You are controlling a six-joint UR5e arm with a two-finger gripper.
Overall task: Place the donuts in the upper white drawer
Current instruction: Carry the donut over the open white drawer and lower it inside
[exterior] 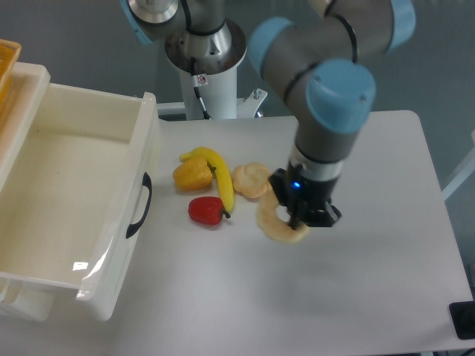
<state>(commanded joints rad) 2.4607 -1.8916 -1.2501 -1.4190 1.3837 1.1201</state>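
Camera view has the gripper clamped on the ring donut, held above the table so it clears the other donut, banana and pepper. Upper white drawer sits pulled open at left, nothing in it.
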